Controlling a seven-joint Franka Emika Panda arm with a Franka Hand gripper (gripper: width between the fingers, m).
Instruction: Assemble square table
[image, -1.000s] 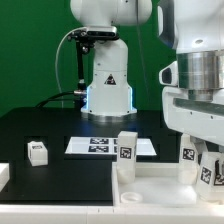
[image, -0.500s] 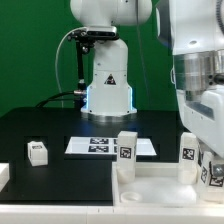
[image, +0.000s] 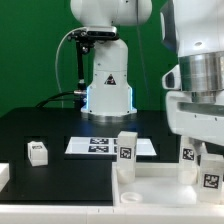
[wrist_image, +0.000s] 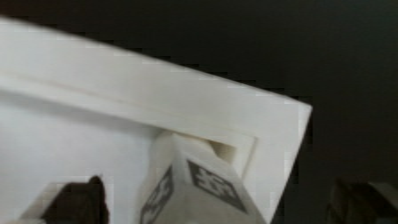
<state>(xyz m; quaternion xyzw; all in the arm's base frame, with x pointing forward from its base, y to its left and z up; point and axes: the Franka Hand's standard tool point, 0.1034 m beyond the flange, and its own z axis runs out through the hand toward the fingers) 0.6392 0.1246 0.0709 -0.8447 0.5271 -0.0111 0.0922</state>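
Observation:
The square table top (image: 160, 190), a white tray with a raised rim, lies at the front on the exterior view's right. Its corner (wrist_image: 214, 100) fills the wrist view. White tagged legs stand in it: one at the back-left corner (image: 127, 147), two close together at the right (image: 189, 157) (image: 211, 174). My gripper (image: 200, 150) hangs over that right corner. In the wrist view a tagged leg (wrist_image: 199, 185) stands upright in the corner, between my gripper's (wrist_image: 217, 202) dark fingers (wrist_image: 75, 200), with a gap on each side. The gripper is open.
A loose white leg (image: 38, 152) lies on the black table at the exterior view's left, and a white part (image: 3, 176) shows at the left edge. The marker board (image: 105, 146) lies mid-table before the robot's base (image: 108, 85).
The jaws have spread away from the leg in the right corner and let it go. The hand turned half a second ago, then turned back.

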